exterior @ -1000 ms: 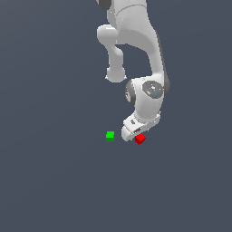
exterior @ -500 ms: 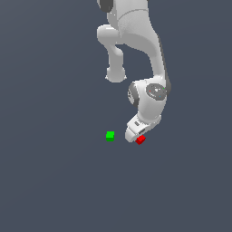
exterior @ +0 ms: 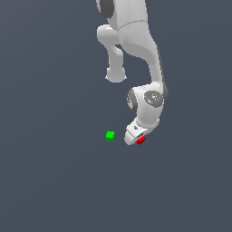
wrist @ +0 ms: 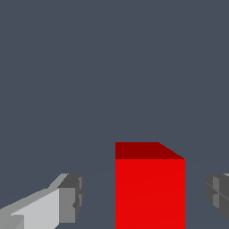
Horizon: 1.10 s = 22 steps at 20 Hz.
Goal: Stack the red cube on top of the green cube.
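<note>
Flat slate-grey ground fills the exterior view, with nothing on it but your white jointed robot arm point(exterior: 145, 54) and two tiny blocks. You have the white gripper point(exterior: 134, 137) lowered to the surface, and the small plain bright-red cube point(exterior: 141, 140) peeks out from under it on the exterior view's right. The small plain bright-green cube point(exterior: 110, 135) sits near it toward the exterior view's left, apart from both the gripper and the red cube, with bare floor between them.

From the wrist view, the red cube point(wrist: 150, 188) stands between the two grey fingertips point(wrist: 71, 199), and you can see a clear gap on each side of it, so the claw is spread and not yet pressing on anything. The green cube is outside this view.

You are at the grasp step, I judge: the fingers straddle the red cube. Your next move calls for closing squarely on its side faces, then lifting it clear before carrying it over the green cube and lowering it on top.
</note>
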### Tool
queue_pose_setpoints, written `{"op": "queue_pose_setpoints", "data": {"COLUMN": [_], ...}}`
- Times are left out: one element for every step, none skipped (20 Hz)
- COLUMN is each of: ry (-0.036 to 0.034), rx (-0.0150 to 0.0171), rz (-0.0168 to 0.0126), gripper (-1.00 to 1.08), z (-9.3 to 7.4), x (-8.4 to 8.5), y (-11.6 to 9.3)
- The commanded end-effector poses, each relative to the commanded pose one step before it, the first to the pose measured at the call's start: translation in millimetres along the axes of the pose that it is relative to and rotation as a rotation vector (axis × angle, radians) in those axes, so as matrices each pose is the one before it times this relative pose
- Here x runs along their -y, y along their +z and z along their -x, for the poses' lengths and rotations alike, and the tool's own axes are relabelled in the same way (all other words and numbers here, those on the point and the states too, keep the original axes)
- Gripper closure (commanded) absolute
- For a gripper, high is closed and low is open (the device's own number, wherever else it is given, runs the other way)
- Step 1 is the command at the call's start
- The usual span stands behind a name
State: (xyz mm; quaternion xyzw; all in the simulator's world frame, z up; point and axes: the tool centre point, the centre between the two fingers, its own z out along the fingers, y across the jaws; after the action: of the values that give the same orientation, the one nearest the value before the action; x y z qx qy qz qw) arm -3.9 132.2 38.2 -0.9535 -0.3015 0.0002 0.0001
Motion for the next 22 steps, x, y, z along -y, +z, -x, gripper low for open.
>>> {"op": "queue_pose_setpoints", "data": {"ry": [-0.00051, 0.0, 0.0, 0.0, 0.0, 0.0, 0.0, 0.0, 0.0, 0.0, 0.0, 0.0, 0.0, 0.0, 0.0, 0.0, 0.00065, 0.0, 0.0, 0.0, 0.0, 0.0], "rx": [-0.00007, 0.0, 0.0, 0.0, 0.0, 0.0, 0.0, 0.0, 0.0, 0.0, 0.0, 0.0, 0.0, 0.0, 0.0, 0.0, 0.00006, 0.0, 0.0, 0.0, 0.0, 0.0], "rz": [0.0003, 0.0, 0.0, 0.0, 0.0, 0.0, 0.0, 0.0, 0.0, 0.0, 0.0, 0.0, 0.0, 0.0, 0.0, 0.0, 0.00022, 0.0, 0.0, 0.0, 0.0, 0.0], "gripper": [-0.92, -0.92, -0.92, -0.92, -0.92, -0.92, 1.08, 1.08, 1.08, 1.08, 1.08, 1.08, 1.08, 1.08, 1.08, 1.08, 1.08, 1.08, 1.08, 1.08, 1.08, 1.08], "z": [0.26, -0.1, -0.21, -0.3, -0.32, -0.15, 0.0, 0.0, 0.0, 0.0, 0.0, 0.0, 0.0, 0.0, 0.0, 0.0, 0.28, 0.02, 0.05, 0.07, 0.1, 0.11], "x": [0.19, -0.08, -0.1, -0.11, -0.1, -0.04, 0.0, 0.0, 0.0, 0.0, 0.0, 0.0, 0.0, 0.0, 0.0, 0.0, -0.38, 0.0, 0.01, 0.01, 0.02, 0.02], "y": [11.28, 2.88, 2.08, 1.32, 0.64, 0.15, 0.0, 0.0, 0.0, 0.0, 0.0, 0.0, 0.0, 0.0, 0.0, 0.0, -0.35, -0.29, -0.87, -1.46, -2.06, -2.67]}}
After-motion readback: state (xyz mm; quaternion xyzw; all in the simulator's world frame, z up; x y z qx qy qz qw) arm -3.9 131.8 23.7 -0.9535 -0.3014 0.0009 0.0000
